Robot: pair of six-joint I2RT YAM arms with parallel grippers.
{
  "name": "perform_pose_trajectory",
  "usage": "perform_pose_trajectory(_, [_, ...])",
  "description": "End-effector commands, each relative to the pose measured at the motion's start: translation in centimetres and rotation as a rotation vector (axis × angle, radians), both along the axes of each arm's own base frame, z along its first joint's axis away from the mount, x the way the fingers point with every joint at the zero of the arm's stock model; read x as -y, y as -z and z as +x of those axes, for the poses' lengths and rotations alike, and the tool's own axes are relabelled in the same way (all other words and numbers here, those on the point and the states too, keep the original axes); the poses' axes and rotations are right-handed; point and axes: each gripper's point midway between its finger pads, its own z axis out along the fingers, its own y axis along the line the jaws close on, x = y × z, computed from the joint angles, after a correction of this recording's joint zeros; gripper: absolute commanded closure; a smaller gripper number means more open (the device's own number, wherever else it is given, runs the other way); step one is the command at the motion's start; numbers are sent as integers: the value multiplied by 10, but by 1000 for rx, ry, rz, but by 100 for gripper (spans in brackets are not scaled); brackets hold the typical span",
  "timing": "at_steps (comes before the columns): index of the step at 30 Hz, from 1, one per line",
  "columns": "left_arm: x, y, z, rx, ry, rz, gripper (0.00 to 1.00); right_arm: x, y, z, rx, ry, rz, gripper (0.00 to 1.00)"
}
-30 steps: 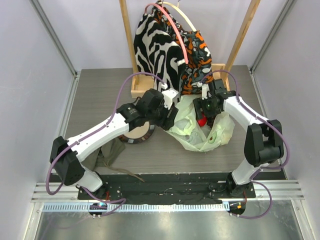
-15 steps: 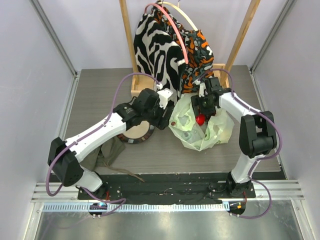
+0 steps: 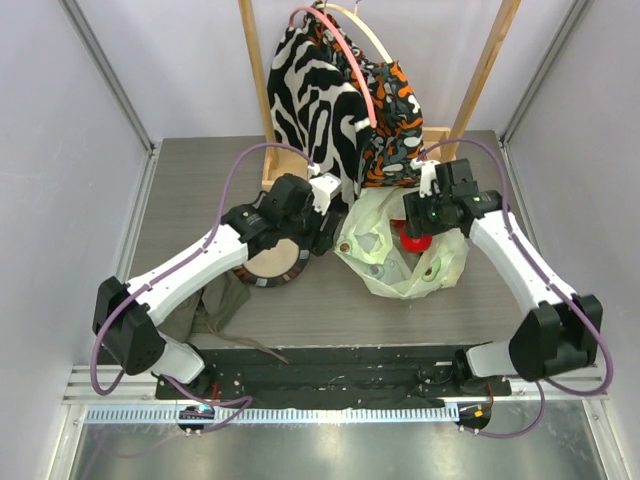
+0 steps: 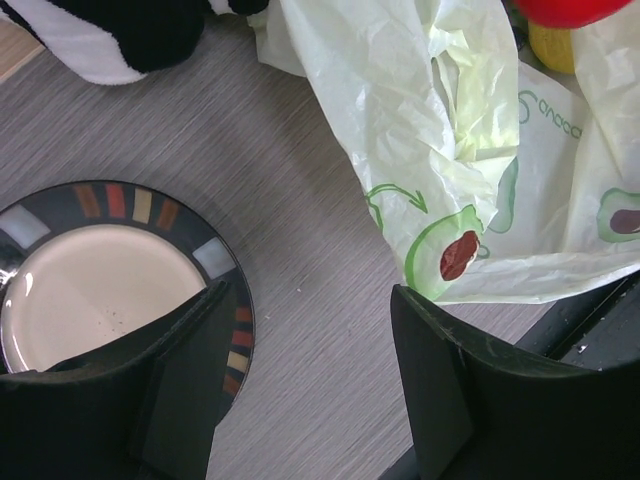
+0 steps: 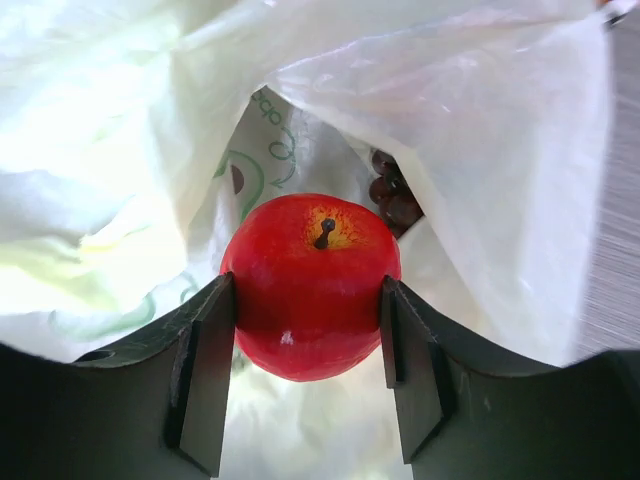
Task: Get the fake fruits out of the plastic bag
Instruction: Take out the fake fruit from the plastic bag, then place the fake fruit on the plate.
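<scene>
- Plastic bag [image 3: 382, 272] lies crumpled on the tabletop [image 3: 190, 180], right of centre in the top view, just below the patterned garments [image 3: 325, 90] that hang at the top centre.
- You have the red apple [image 5: 310, 285] pinched between the two fingers of the right end effector [image 5: 308, 292]. It sits in the middle of the right wrist view with its stem end toward the camera.
- From above, the apple shows over the open mouth of the bag, toward its upper right. You cannot tell whether it is clear of the rim.
- A dark purple grape bunch [image 5: 393, 198] sits inside the bag, just above and right of the apple in the right wrist view. A fold of plastic hides part of it.
- A yellow fruit [image 4: 553, 45] peeks out at the upper right of the left wrist view, among the folds of the bag.
- The bag's print is green-outlined avocado halves with brown stones and a curved green arrow. Green lettering at the right of the left wrist view reads roughly "avoca" before a fold of the bag cuts it off.
- Your left end effector [image 4: 305, 300] has its fingers spread wide, with bare tabletop between them.
- In the left wrist view, the dark-rimmed beige plate [image 4: 236, 305] is at the lower left and the bag's edge is at the right.
- An olive-grey cloth [image 3: 215, 305] lies at the lower left of the top view, near the plate.
</scene>
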Motion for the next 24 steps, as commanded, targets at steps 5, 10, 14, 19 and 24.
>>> perform_pose_trajectory(5, [-10,-47,17,109,-34,-54,33,-22,-124,-26,304,-229,63,79])
perform_pose_trajectory(10, [-73,-86,50,192,-224,-70,32,-71,-162,-28,453,-398,99,78])
perform_pose_trajectory(14, [-127,-110,65,269,-380,-69,31,-127,-178,-27,506,-538,146,78])
perform_pose_trajectory(19, [-207,-127,70,282,-636,-126,29,-216,-176,-34,546,-752,216,78])
perform_pose_trajectory(24, [-263,-135,54,283,-816,-195,29,-278,-141,-17,468,-793,312,78])
